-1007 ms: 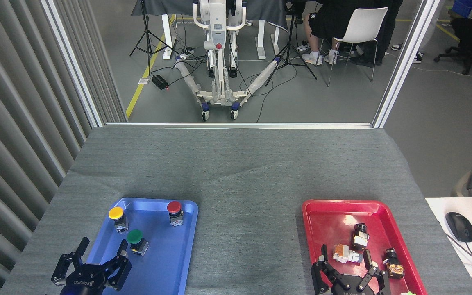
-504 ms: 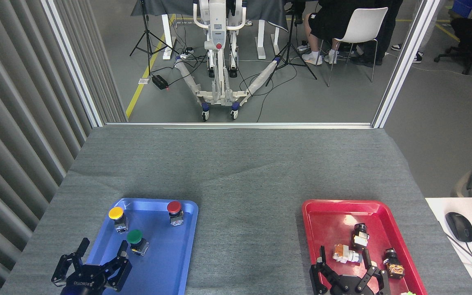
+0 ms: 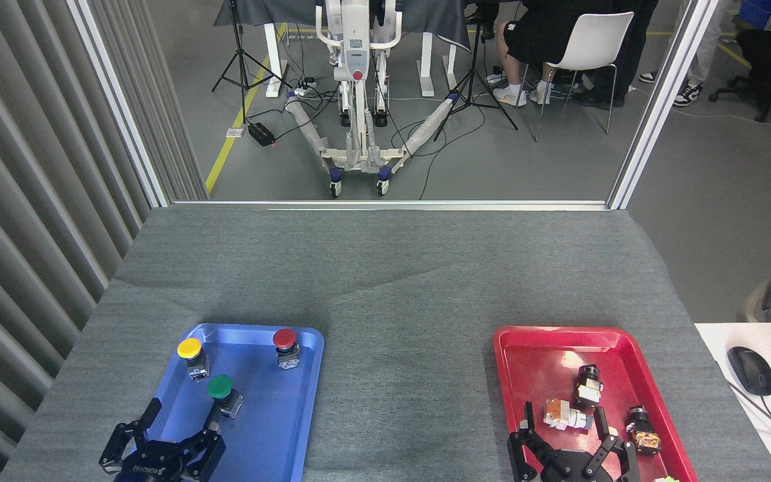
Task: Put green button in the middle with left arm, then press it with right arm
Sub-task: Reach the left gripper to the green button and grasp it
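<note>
Dark-green mushroom cap on a grey-black block, the green button (image 3: 223, 393) stood upright in the blue plastic tray (image 3: 278, 428), just beyond the spread fingers of the left arm's black gripper (image 3: 178, 418); the right arm's black gripper (image 3: 565, 435), also spread, hung far off.

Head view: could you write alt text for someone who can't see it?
On a grey cloth table, the open left gripper hovers just short of the green button, which stands in a blue tray with a yellow button and a red button. The right gripper is open over a red tray of small parts.
</note>
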You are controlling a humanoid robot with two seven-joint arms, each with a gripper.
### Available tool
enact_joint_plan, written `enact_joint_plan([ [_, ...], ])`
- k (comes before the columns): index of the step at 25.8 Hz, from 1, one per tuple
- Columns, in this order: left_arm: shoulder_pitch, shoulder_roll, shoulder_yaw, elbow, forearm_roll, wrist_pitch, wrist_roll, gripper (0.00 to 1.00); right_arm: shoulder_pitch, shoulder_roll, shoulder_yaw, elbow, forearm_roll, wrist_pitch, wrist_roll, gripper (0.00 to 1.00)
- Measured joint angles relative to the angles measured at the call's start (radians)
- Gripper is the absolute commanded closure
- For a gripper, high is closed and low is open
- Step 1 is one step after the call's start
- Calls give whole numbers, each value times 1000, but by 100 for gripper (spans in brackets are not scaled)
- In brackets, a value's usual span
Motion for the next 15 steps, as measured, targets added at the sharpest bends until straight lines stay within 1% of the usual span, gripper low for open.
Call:
enact_joint_plan([
  [8, -62, 1, -16, 125, -4, -69, -5, 1, 1, 1, 0, 0, 0, 0, 0, 0],
  [15, -144, 7, -17, 262, -26, -113, -7, 1, 3, 1, 1, 0, 0, 0, 0, 0],
])
